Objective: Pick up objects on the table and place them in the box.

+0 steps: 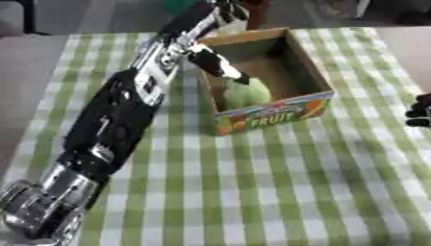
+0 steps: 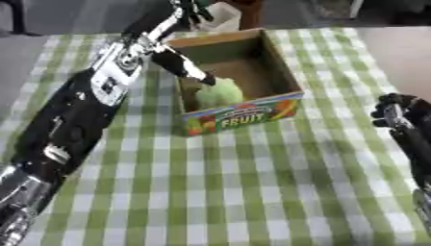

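A cardboard box [image 1: 313,72] with a colourful "FRUIT" front stands open on the far middle of the green-checked tablecloth [image 1: 252,192]. A round pale-green object [image 1: 247,92] lies inside it, against the near-left wall. My left arm stretches from the lower left up to the box's far-left corner. My left hand [image 1: 192,33] is open there, its fingers [image 1: 229,10] pointing away past the box. Its thumb [image 1: 217,65] reaches down into the box, its tip at the green object's top. My right hand [image 2: 397,113] rests at the right edge, holding nothing.
Beyond the table's far edge, behind the box, I see a white thing [image 2: 223,13] and a dark brown upright thing [image 2: 249,14]. Checked cloth covers the table in front of the box and to its right.
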`<state>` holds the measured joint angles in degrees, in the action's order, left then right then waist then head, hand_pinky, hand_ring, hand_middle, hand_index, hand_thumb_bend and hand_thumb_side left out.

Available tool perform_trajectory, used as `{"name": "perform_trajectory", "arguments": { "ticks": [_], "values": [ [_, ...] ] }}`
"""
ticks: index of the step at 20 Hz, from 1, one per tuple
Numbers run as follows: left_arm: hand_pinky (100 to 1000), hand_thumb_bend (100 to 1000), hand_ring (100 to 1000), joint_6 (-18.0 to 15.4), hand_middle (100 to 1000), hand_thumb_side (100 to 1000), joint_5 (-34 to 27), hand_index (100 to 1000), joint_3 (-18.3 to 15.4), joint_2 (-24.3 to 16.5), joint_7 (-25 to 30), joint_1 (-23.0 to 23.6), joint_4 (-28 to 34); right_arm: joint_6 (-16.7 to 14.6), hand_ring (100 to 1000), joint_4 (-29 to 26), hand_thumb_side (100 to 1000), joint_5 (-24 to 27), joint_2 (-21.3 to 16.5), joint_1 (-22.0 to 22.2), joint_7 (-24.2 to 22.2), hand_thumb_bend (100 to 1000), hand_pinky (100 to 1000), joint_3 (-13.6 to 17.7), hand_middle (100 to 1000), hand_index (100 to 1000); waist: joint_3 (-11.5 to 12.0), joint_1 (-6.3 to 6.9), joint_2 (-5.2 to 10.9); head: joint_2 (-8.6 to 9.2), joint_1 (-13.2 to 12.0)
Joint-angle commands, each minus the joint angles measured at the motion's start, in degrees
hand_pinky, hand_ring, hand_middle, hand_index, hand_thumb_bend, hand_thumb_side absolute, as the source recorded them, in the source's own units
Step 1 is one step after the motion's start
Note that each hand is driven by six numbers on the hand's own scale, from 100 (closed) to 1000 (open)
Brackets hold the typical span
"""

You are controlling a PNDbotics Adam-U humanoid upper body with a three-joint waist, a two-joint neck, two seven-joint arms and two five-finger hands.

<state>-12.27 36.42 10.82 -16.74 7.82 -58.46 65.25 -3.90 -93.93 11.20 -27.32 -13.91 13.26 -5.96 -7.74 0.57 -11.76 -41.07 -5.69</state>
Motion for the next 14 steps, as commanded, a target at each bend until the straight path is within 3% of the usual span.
{"name": "perform_trajectory", "arguments": {
  "ticks": [1, 6, 14],
  "values": [
    [654, 946, 721, 2.44, 708, 280, -4.53, 758, -0.77, -6.03, 0.70, 1.15, 7.45, -0.15, 623, -0.51, 554, 0.16, -1.25, -0.03, 0.47, 100, 615, 1.00, 562, 664, 0.52, -0.31, 1.26, 0.16, 0.79],
    [625, 916, 703, 7.85, 692, 252, -10.40, 744, -3.90, -11.43, 0.19, 7.85, 14.15, -0.26, 623, -0.50, 553, 0.09, -1.31, 0.47, 0.90, 100, 615, 1.46, 562, 664, 2.02, -0.55, 1.58, -0.04, 1.67],
    [586, 893, 687, 13.98, 679, 278, -21.44, 722, -10.49, -13.93, -4.59, 18.72, 17.80, -0.37, 623, -0.54, 554, 0.07, -1.19, 0.76, 1.27, 100, 615, 1.85, 562, 664, 2.85, -0.81, 1.50, 0.09, 2.40]
  ]
}}
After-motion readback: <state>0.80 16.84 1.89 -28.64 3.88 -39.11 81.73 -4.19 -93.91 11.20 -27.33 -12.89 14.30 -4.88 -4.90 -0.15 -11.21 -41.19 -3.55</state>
